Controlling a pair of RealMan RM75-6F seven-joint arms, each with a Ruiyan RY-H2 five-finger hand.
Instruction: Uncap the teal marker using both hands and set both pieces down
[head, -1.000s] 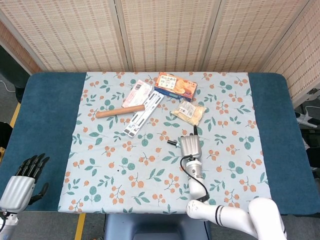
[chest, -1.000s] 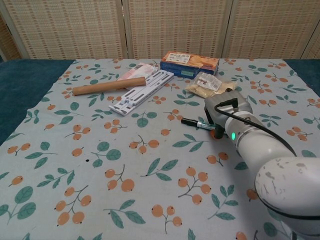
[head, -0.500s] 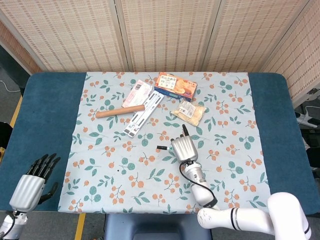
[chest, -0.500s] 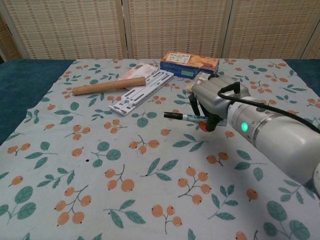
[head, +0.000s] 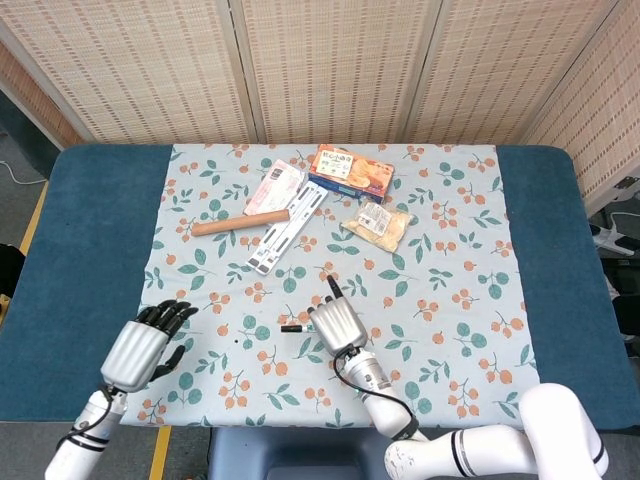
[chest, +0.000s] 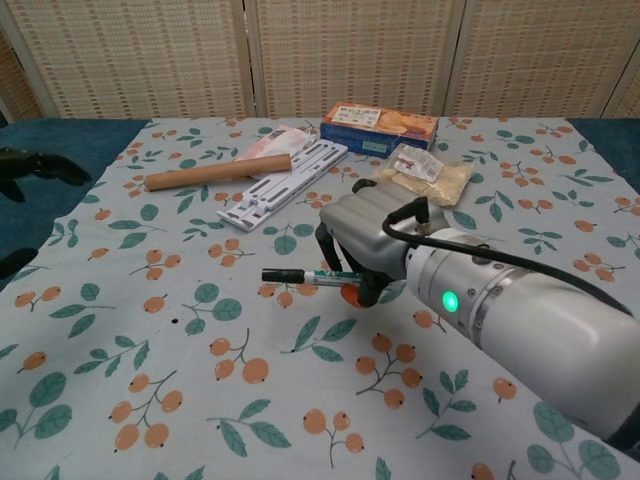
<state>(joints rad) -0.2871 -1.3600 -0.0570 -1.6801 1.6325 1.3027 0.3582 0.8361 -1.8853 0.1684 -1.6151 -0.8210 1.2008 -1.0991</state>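
Two changes noted over the last second. My right hand (chest: 365, 245) carried the teal marker (chest: 305, 276) leftward off the cloth, from beside the snack packet toward the centre of the table; it held the marker level, fingers curled around the barrel, the dark capped end projecting to the robot's left. My left hand (head: 140, 345) came up from the table's near-left edge and was over the edge of the floral tablecloth (head: 450, 250), fingers spread, holding nothing. In the chest view only its dark fingertips showed at the left border.

Judgement: the hands were converging for the pull, well apart yet; cap on, uncapping not begun.

Materials: marker slim, cylindrical, hard plastic, teal barrel with printing, dark cap; likely slippery under a pinch. Cloth thin, printed with leaves and orange berries, lying flat over a blue table cover (head: 90, 230). At the far side, untouched: a cardboard tube (head: 240, 222), matte brown; a white slotted plastic strip (head: 287, 228), rigid; a glossy biscuit box (head: 350, 171); a crinkly clear snack packet (head: 378, 224); a pink-and-white pouch (head: 272, 184).
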